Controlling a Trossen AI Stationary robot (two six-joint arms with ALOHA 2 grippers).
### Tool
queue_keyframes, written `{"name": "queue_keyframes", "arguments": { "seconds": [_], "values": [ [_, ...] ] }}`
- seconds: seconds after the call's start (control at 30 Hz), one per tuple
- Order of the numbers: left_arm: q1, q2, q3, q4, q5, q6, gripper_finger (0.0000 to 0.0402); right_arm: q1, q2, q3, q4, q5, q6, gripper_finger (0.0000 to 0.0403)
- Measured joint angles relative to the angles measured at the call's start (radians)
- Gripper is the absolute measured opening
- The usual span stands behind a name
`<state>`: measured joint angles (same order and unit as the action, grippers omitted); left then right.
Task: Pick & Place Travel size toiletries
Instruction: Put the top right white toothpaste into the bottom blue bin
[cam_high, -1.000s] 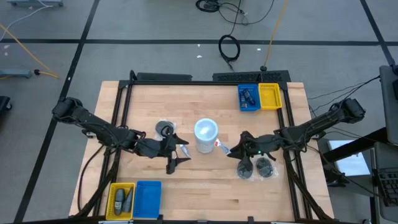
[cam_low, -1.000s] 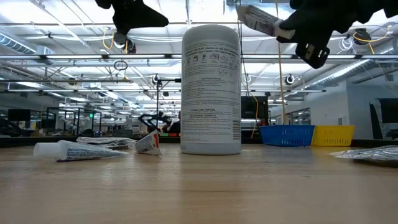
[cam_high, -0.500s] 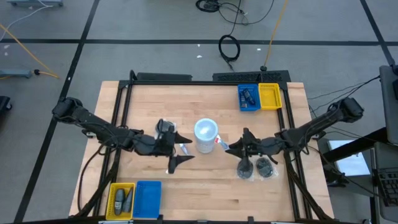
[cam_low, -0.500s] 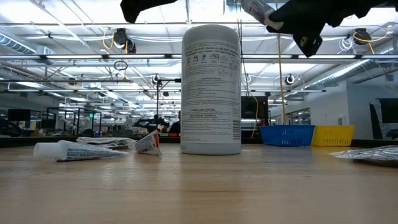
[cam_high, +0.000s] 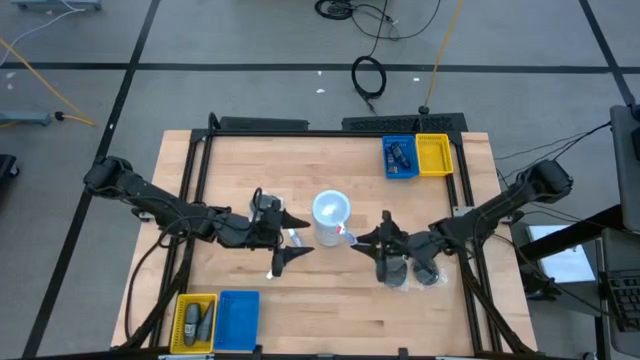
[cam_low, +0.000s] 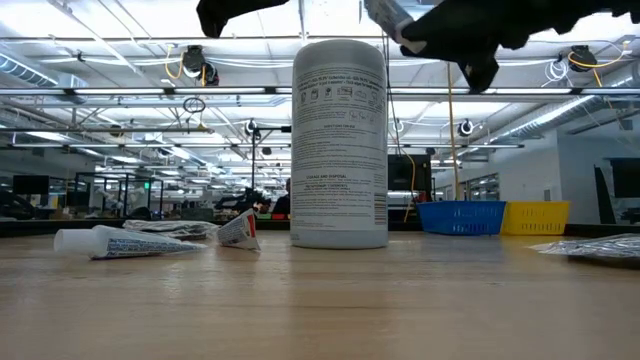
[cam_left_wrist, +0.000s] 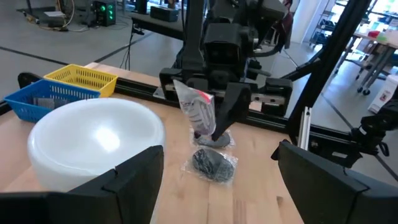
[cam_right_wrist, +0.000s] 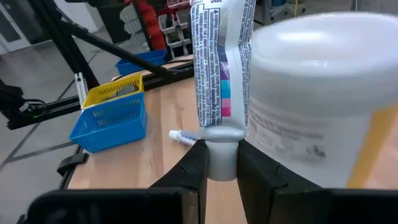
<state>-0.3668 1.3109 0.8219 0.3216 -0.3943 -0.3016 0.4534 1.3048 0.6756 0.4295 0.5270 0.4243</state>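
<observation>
Just then the right gripper (cam_right_wrist: 221, 163) was clamped on the cap end of a white tube (cam_right_wrist: 217, 68), holding it in the air beside the big white cylinder (cam_high: 331, 217) near the desk's middle. The left gripper (cam_high: 285, 243) hung on the cylinder's other side, fingers spread wide and empty, above another tube (cam_low: 120, 241) lying on the desk (cam_high: 330, 310).
</observation>
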Motion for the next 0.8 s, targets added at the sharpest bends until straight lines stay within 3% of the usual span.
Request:
{"name": "queue_keyframes", "arguments": {
  "seconds": [0.5,0.8],
  "values": [
    [0.000,0.000,0.000,0.068,0.000,-0.020,0.0310,0.000,0.216,0.328,-0.247,0.032,-0.155,0.0050],
    [0.000,0.000,0.000,0.079,0.000,-0.050,0.0310,0.007,0.218,0.354,-0.299,0.090,-0.181,0.0050]
  ]
}}
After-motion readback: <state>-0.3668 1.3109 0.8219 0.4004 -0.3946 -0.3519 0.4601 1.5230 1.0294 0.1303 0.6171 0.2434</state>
